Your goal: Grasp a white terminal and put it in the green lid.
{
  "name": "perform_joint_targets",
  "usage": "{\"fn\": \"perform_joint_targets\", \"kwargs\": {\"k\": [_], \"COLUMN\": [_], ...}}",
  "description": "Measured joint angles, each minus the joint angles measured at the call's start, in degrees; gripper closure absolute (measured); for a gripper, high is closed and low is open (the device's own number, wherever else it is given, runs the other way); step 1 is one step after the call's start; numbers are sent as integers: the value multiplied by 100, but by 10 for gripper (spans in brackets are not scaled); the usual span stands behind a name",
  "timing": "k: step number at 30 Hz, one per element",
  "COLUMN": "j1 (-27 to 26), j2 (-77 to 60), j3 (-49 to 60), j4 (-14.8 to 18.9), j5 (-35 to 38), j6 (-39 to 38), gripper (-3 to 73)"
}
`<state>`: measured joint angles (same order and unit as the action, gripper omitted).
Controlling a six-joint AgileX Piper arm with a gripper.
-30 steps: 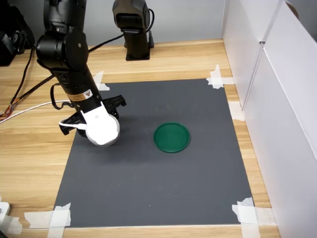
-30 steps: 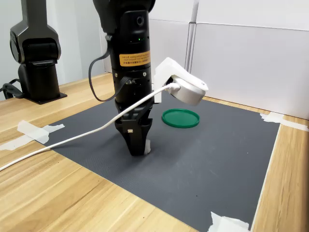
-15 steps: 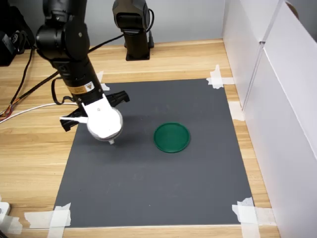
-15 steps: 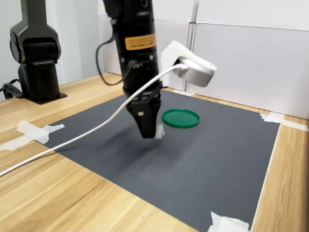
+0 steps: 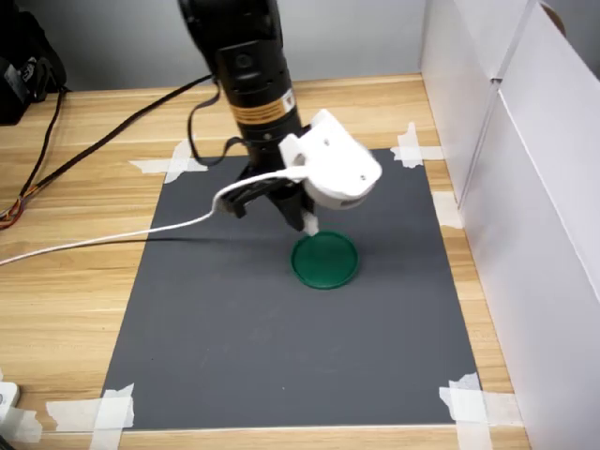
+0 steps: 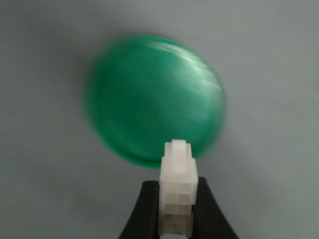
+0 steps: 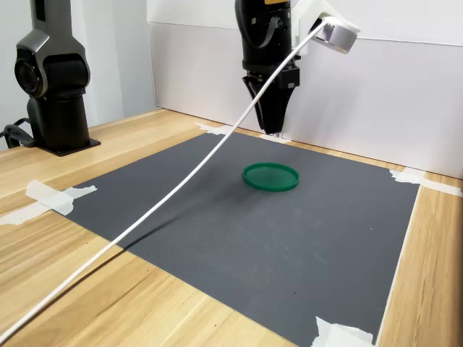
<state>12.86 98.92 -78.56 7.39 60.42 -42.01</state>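
Between the two black fingers at the lower centre of the wrist view sits the white terminal, pinched upright, stepped top showing; so the hand is closed on it. In the first exterior view the terminal is a small white speck at the frame's centre, in the air just above the upper-left rim of the green lid. In the second exterior view it shows at the tip of the hand, high over the lid, centre frame.

Step in hand, as I judge it: carry and place. In the wrist view the lid is blurred and the terminal overlaps only its near rim, so the hand is likely not yet centred. To do it well: shift over the middle of the disc, lower close to its floor, then release, so the tiny block does not bounce over the low rim.

The lid lies on a dark grey mat, its corners fixed with white tape to the wooden bench.

Writing: an orange-yellow label on the arm carries small print, too small to read. No brand legible.
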Motion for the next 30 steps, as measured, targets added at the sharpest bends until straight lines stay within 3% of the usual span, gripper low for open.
{"fn": "perform_joint_targets", "kwargs": {"k": [5,13,24,30], "j1": [435,503,503,503], "j2": [178,644,938,1002], "j3": [-12,-12,-28,-41], "j4": [-308,-739,-902,-902], "j5": [13,-4,-155,-86], "j6": [277,671,499,372], "gripper": [599,599,599,539]}}
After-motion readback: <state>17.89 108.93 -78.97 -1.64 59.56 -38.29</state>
